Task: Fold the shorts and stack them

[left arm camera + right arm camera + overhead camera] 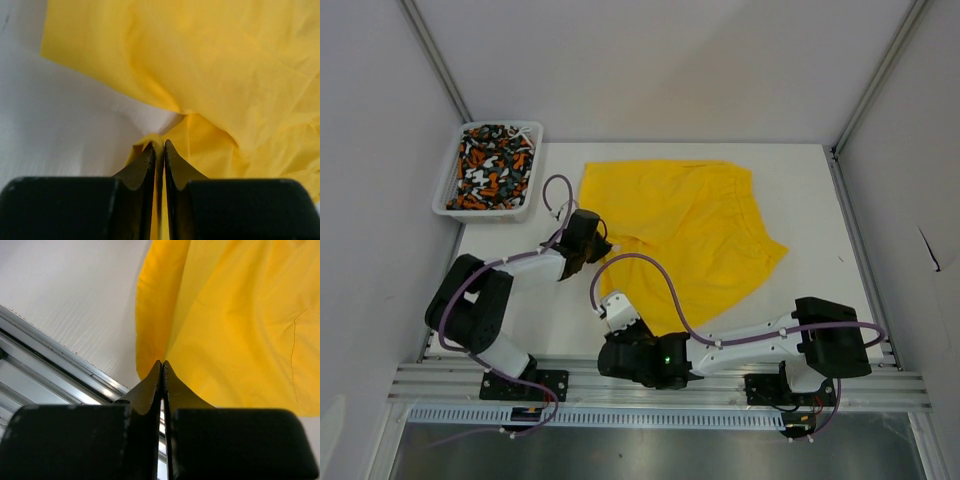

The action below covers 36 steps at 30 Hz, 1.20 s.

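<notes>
Shorts in the orange, white and black pattern, the patterned shorts (pixel 492 165), lie bunched in the white basket (pixel 485 212) at the far left corner, well apart from both arms.

Just right of the basket, the left gripper (pixel 160 145) sits at the left edge of the yellow shorts (pixel 690 230). Its jaws are nearly together, with a strip of yellow cloth clamped between them. From there the fabric spreads away and to the right.

The yellow shorts lie flat on the table (pixel 800 200), widest across the middle and narrowing toward the near side. There the right gripper (pixel 162 361) meets the cloth's near edge, close to the metal rail (pixel 50 347). Its jaws are pressed tight together, and the folds run into the tips, which I read as a pinch on the hem.

Both holds are on the left and near sides, so the body of the cloth lies right of and beyond the jaws. A fold would probably carry those edges that way.

The overhead view gives most of the garment's outline. Only the wrist views show cloth between the fingers, and they show no basket.
</notes>
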Motion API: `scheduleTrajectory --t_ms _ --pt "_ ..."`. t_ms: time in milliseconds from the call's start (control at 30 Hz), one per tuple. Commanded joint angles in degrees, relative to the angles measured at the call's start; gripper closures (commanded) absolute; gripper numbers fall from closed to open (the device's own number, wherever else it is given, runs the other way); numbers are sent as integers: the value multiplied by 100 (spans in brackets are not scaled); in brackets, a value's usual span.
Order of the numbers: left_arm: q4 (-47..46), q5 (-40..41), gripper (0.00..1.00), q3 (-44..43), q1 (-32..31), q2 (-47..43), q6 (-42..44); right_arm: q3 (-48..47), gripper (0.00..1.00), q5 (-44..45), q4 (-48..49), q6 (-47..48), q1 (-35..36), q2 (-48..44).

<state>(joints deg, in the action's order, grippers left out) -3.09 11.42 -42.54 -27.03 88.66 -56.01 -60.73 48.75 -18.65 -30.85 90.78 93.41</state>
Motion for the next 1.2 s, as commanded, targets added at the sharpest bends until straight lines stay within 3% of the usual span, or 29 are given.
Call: scheduleTrajectory --t_ms 0,367,533,633,667,700,867,1033,1067,1100,1167 --pt "-244 64 85 -360 259 247 283 44 100 187 -6 -132 141 -226" --pt "1 -52 81 -764 655 275 591 114 100 144 -51 -185 185 -270" --pt "63 132 78 -458 672 -217 731 9 82 -364 212 69 168 -60" --pt "116 194 77 -317 725 -437 793 -9 65 -874 711 438 159 11" --pt "125 211 77 -290 769 -464 811 -26 53 -1285 845 544 159 20" --pt "151 220 77 -281 795 -481 854 -35 48 -1428 933 615 150 28" --pt "502 177 77 -220 1093 -587 951 -97 46 -1483 698 292 -77 -181" --pt "661 -16 76 -70 1156 -1095 1241 552 44 -1614 215 -429 -1155 -1400" --pt "670 -148 75 35 1138 -1340 1294 710 37 -1675 152 -526 -1359 -1622" --pt "670 -401 73 166 1112 -1482 1364 1025 34 -1711 73 -797 -1579 -1876" --pt "635 -631 56 386 902 -1763 1452 1317 27 -1790 -199 -1045 -2290 -2614"
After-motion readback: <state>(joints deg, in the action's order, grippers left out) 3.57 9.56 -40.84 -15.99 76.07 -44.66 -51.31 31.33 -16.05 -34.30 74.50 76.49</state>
